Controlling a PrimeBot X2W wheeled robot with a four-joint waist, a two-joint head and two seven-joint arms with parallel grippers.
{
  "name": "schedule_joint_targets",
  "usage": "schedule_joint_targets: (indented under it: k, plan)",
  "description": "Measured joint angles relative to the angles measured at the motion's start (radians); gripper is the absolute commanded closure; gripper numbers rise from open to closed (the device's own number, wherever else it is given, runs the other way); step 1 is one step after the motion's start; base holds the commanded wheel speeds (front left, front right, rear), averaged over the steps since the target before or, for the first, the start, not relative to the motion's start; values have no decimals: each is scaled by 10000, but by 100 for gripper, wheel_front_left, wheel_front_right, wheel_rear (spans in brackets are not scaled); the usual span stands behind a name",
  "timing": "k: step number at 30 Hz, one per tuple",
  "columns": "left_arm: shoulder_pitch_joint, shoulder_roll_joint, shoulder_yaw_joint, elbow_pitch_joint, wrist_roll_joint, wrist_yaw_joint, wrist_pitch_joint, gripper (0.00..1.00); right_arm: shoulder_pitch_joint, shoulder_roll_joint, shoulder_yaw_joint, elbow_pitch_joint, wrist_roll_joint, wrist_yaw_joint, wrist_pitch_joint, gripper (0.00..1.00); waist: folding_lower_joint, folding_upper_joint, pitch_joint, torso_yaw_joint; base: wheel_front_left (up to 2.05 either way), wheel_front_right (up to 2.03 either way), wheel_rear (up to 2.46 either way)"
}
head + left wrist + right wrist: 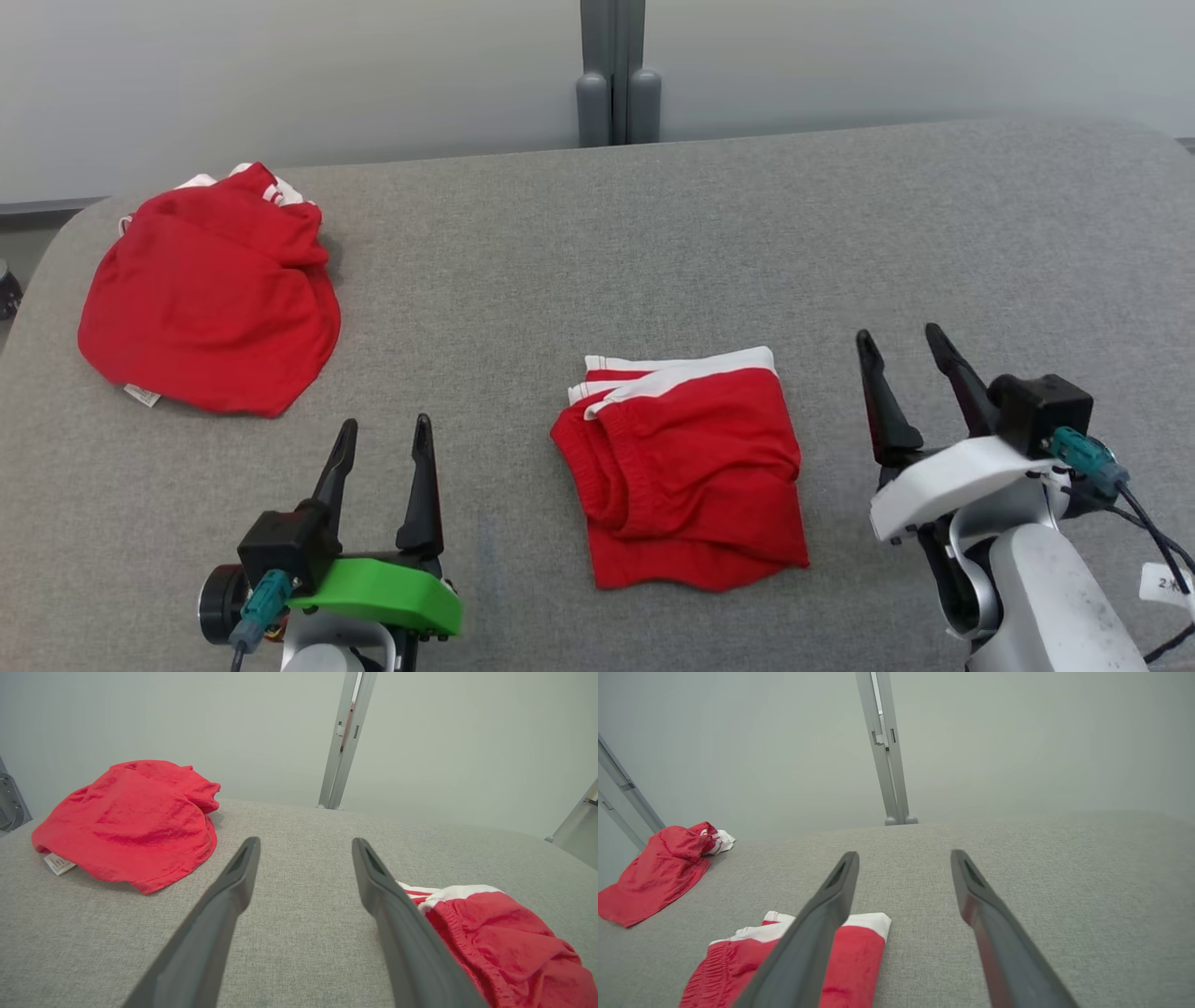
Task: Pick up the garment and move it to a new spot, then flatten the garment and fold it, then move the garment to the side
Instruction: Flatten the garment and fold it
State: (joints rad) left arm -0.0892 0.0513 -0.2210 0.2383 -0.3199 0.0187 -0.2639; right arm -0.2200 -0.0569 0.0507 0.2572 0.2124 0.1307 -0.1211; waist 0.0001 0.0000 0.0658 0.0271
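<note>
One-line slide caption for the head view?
Left tool and right tool, open, flank folded red shorts; crumpled red garment far left.

Parted fingers [224, 910] between crumpled garment [131, 821], folded shorts [504, 942]

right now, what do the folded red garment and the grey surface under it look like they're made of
The folded red garment is likely a soft knit fabric, matte, judging by its limp wrinkles and gathered waistband. The grey surface looks like woven upholstery cloth, matte, with a fine heathered weave.
</note>
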Motion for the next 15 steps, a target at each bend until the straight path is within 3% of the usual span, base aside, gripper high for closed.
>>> schedule_joint_targets:
  k: [15]
  plan:
    - [877,21,552,-161,130,38,0,0,1174,63,-86,-180,-424,0,-1195,0,0,0,-660,-301,0,0,0]
